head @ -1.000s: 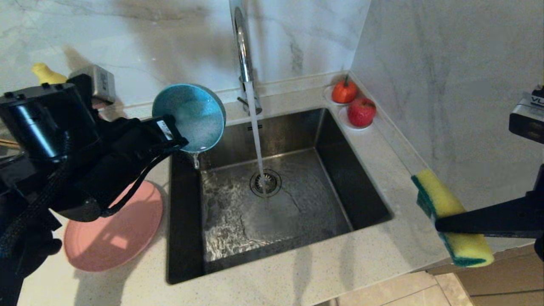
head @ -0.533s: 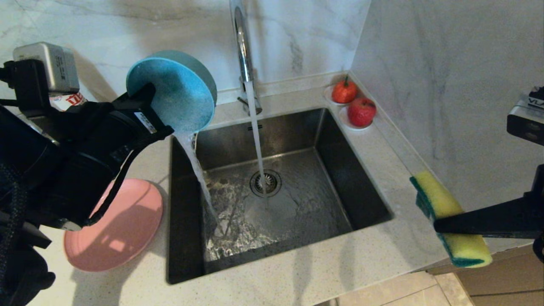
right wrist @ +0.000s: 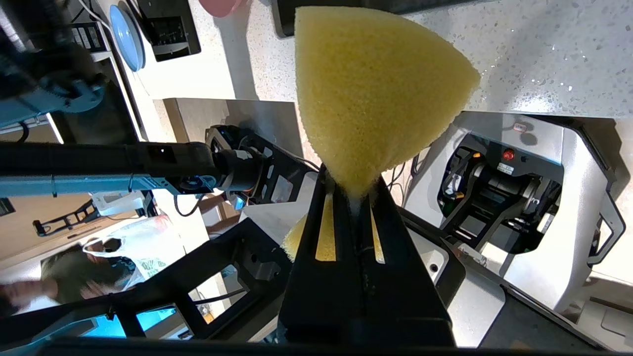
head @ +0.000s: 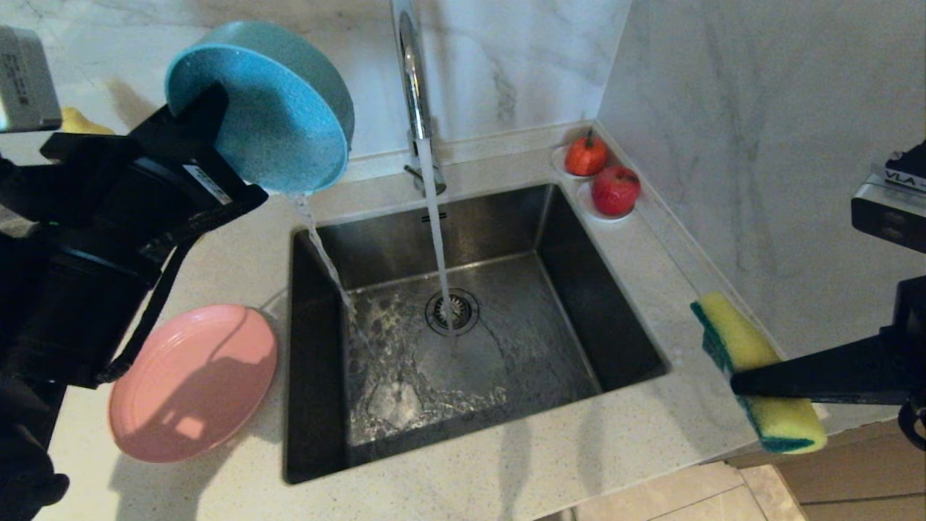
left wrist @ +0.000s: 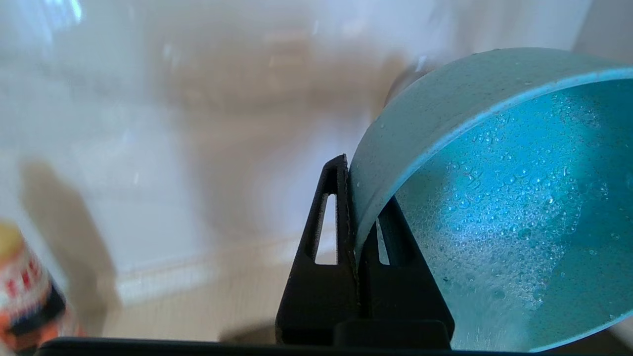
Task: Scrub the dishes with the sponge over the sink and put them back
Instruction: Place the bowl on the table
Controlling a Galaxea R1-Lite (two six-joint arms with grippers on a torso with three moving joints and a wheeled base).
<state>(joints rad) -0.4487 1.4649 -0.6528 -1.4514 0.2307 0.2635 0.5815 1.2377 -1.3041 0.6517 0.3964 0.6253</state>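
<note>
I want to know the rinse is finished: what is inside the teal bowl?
The bowl, tipped in the left gripper, holds only droplets and a thin foamy film; a stream pours from its rim into the sink. Its far edge runs out of the wrist view.

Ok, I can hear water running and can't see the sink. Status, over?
Left gripper shut on bowl rim, tipped, draining into sink. Right gripper shut on sponge, off right. Tap running. Plate on counter. Nothing in the way.
</note>
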